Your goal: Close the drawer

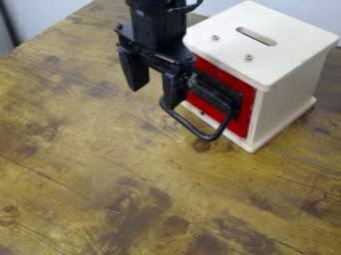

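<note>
Drawer: We see the red drawer (237,126) at the front of the white cabinet (273,60), its face close to the casing; no interior shows, so we judge it shut or very nearly so.
Handle: The black wire handle (190,127) juts out from the cabinet's front, where a hand or gripper could push or pull it.
Gripper: Its jaws stand open, with nothing between them; the black gripper (155,80) hangs in front of the cabinet, near the handle. We cannot tell whether it touches.
Reason for the pose: We take it as placed on the handle side because closing means pressing towards the cabinet; no grasp is needed.
Cabinet: It sits upright on the wooden table (94,179), its front turned to the arm, leaving the drawer within reach.
Risk: A stray nudge could catch the wire and shift the cabinet, we judge.
</note>
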Tool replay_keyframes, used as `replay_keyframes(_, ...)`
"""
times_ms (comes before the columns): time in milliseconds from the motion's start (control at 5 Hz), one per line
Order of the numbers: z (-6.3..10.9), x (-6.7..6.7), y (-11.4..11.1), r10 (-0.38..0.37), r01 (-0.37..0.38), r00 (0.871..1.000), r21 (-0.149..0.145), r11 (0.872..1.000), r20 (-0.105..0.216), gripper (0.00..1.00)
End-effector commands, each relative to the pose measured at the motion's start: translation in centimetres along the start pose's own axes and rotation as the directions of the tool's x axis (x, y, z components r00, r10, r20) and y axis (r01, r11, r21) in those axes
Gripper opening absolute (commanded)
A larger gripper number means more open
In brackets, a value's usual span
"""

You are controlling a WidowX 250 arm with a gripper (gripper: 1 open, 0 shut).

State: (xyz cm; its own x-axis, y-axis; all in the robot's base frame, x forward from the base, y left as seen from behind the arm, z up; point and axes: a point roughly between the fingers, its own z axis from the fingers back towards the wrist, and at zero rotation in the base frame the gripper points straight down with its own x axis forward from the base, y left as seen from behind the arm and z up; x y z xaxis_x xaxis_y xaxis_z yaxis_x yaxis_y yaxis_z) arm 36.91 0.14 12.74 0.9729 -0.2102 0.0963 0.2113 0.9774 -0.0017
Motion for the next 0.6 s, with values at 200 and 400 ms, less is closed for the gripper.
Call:
replay_keyframes(200, 2.05, 0.25, 0.62, 0.037, -0.039, 0.997, 0.019, 0.999, 0.064, 1.0)
replay_keyframes(400, 2.05, 0.26, 0.56, 0.042, -0.044, 0.997, 0.021, 0.999, 0.063, 1.0)
